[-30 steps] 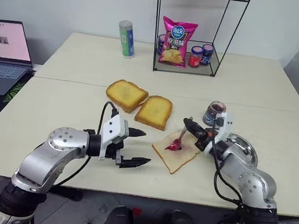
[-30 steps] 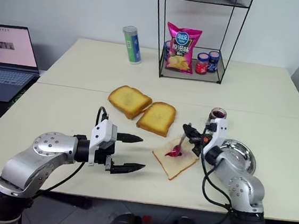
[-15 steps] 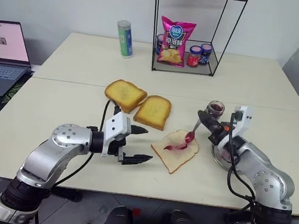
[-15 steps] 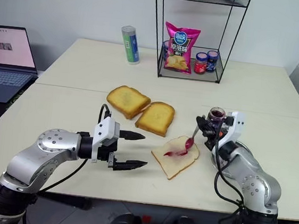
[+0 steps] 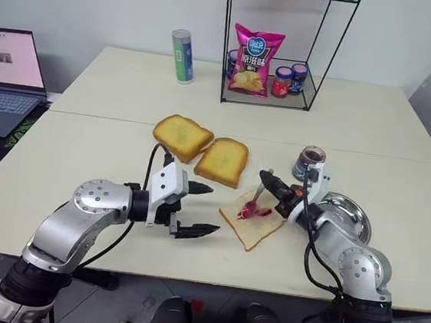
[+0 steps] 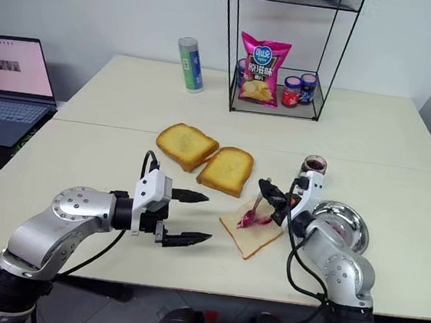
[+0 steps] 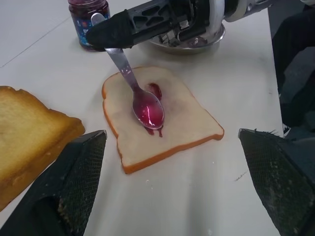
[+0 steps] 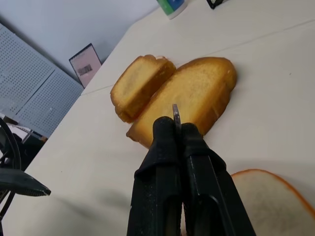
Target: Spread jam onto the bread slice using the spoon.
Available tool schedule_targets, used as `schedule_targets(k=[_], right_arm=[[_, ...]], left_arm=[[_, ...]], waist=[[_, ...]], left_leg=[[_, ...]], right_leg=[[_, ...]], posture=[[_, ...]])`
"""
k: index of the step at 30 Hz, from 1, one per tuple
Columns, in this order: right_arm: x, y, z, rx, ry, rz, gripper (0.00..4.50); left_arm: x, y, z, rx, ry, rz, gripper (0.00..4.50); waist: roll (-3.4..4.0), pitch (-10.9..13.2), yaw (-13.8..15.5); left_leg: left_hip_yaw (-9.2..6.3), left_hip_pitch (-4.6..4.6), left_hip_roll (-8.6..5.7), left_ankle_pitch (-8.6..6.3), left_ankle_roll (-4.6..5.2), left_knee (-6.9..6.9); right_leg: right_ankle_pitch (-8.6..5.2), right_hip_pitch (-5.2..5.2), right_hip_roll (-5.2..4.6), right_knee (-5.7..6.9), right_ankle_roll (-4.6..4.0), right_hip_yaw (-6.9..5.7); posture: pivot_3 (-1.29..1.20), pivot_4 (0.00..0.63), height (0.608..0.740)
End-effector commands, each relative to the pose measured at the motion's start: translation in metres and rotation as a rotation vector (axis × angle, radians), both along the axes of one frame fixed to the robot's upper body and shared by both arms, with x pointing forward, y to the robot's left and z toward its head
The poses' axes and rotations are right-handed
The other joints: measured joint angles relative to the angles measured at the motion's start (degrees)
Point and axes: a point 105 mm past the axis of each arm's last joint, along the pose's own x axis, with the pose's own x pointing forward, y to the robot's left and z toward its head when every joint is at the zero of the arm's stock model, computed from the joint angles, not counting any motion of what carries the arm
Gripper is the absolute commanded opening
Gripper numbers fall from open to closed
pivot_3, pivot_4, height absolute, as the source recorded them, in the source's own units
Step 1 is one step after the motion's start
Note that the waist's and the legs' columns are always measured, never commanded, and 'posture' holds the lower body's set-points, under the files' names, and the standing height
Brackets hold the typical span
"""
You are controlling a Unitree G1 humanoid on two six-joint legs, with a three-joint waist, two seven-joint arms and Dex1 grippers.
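Note:
The bread slice (image 5: 259, 226) lies flat near the table's front edge, and its middle carries a wet smear of reddish-purple jam (image 7: 156, 91). My right gripper (image 5: 266, 182) is shut on the handle of the spoon (image 5: 259, 193). It holds the spoon slanted down, with the jam-coated bowl (image 7: 147, 109) resting on the slice's centre. The handle's tip (image 8: 175, 114) sticks out past the closed fingers. My left gripper (image 5: 212, 209) hovers left of the slice, open wide, with nothing between its fingers (image 7: 74, 187).
Two golden toasted slices (image 5: 201, 148) lie behind the bread. An open jam jar (image 5: 308, 162) and a steel bowl (image 5: 345, 214) stand beside my right arm. A wire rack (image 5: 272, 67) with a chip bag and jars, a green can (image 5: 182, 55) and a laptop (image 5: 4, 78) stand farther off.
My right gripper swung right toward the jar with the spoon, dragging jam across the slice, then came back left. The bowl is on the bread's middle again. My left gripper stayed put.

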Motion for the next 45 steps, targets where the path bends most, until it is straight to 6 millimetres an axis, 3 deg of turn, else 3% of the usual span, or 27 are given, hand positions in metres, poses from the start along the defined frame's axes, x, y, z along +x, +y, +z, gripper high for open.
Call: schedule_targets(k=[1,16,29,39,42,45], right_arm=[[0.002,-0.004,0.008,0.006,-0.051,-0.023,0.03],[-0.001,-0.05,0.006,-0.126,-0.079,-0.115,0.03],[0.001,-0.069,0.014,-0.137,-0.102,-0.162,0.03],[-0.002,-0.052,0.041,-0.06,-0.152,-0.121,0.03],[-0.003,-0.031,0.05,0.032,-0.149,-0.072,0.03],[-0.002,-0.008,0.046,0.078,-0.119,-0.026,0.03]], left_arm=[[0.0,-0.001,0.011,-0.006,-0.049,-0.005,4.5],[0.004,-0.005,0.01,-0.008,-0.056,-0.031,4.5],[0.005,-0.005,0.01,-0.006,-0.064,-0.046,4.5],[0.007,-0.007,0.011,-0.009,-0.068,-0.053,4.5],[0.005,-0.008,0.011,-0.011,-0.067,-0.055,4.5],[0.004,-0.009,0.011,-0.012,-0.067,-0.056,4.5]], waist=[[0.0,0.0,0.0],[-0.01,0.0,0.1],[-0.01,0.0,0.1],[-0.01,0.0,0.1],[-0.01,0.0,0.1],[0.0,0.0,0.0]], left_leg=[[-0.01,0.0,0.01,0.0,0.0,0.0],[0.0,0.0,-0.04,0.0,0.0,0.01],[-0.01,0.0,-0.04,0.0,0.0,0.01],[-0.01,0.0,-0.02,0.0,0.0,0.0],[-0.01,0.0,0.0,0.0,0.0,0.0],[-0.01,0.0,0.02,0.0,0.0,-0.02]], right_leg=[[0.0,0.0,0.01,0.0,0.0,-0.01],[0.0,0.03,-0.01,-0.02,0.0,-0.01],[0.0,0.03,-0.01,-0.02,0.0,-0.01],[0.0,0.02,0.01,0.0,0.0,0.0],[0.0,0.01,0.01,-0.01,0.0,0.0],[0.0,0.0,0.03,0.0,0.0,0.0]], posture=[[0.0,0.15,0.74],[0.0,0.15,0.74],[0.0,0.15,0.74],[0.0,0.15,0.74],[0.0,0.15,0.74],[0.0,0.15,0.74]])
